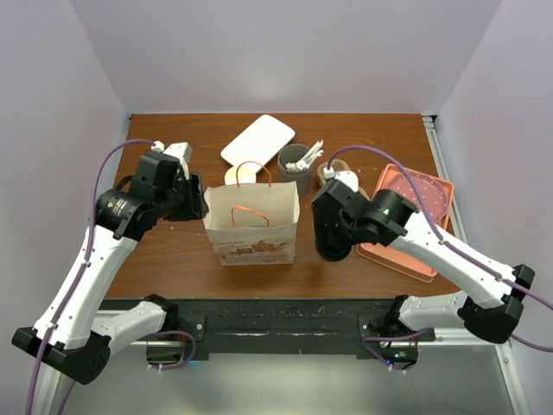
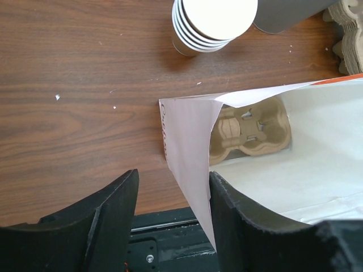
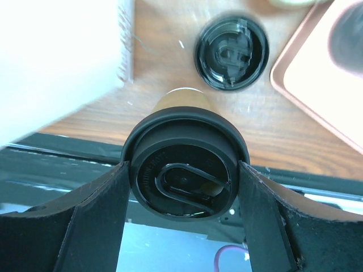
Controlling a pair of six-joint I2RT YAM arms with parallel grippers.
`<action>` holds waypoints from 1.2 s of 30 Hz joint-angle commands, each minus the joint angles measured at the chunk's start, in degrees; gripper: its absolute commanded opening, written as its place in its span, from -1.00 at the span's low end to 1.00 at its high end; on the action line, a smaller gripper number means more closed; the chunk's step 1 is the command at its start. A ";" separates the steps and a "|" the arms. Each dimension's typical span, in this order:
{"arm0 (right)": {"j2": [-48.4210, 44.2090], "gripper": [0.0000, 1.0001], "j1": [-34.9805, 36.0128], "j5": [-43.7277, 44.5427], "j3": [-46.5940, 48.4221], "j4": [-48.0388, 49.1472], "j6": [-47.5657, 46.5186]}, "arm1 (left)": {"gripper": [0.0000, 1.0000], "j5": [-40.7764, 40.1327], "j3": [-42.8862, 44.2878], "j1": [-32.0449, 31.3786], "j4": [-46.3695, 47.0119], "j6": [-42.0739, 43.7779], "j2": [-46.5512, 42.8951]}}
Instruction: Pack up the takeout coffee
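The takeout coffee (image 3: 185, 177), a cream cup under a black lid, sits between my right gripper's (image 3: 183, 164) fingers. Both fingers press the lid's sides, so that gripper is shut on it. In the top view the right gripper (image 1: 333, 240) hangs just right of the white paper bag (image 1: 251, 223), and the cup is mostly hidden beneath it. My left gripper (image 2: 173, 177) is open astride the bag's (image 2: 187, 147) left wall. The paper touches the right finger (image 2: 238, 221), and a gap remains on the left side. A cardboard cup carrier (image 2: 249, 127) lies inside the bag.
A loose black lid (image 3: 231, 52) lies on the table beyond the held cup. A pink tray (image 1: 425, 201) is at the right. Behind the bag stand a stack of lidless cups (image 2: 212, 22), a dark grey utensil cup (image 1: 297, 161) and a white flat container (image 1: 257, 140).
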 commanded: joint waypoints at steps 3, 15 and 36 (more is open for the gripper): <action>3.43 0.11 0.19 7.54 21.52 -12.05 -4.41 | 0.01 3.85 0.79 -0.18 3.17 2.13 0.30; 8.63 0.03 0.10 6.67 46.07 -11.11 -21.02 | -1.00 13.25 -1.58 -0.18 13.09 6.44 -1.09; 2.99 -0.01 0.28 -22.25 33.26 10.43 -36.40 | -1.00 18.01 -2.38 -0.18 14.15 3.63 -4.97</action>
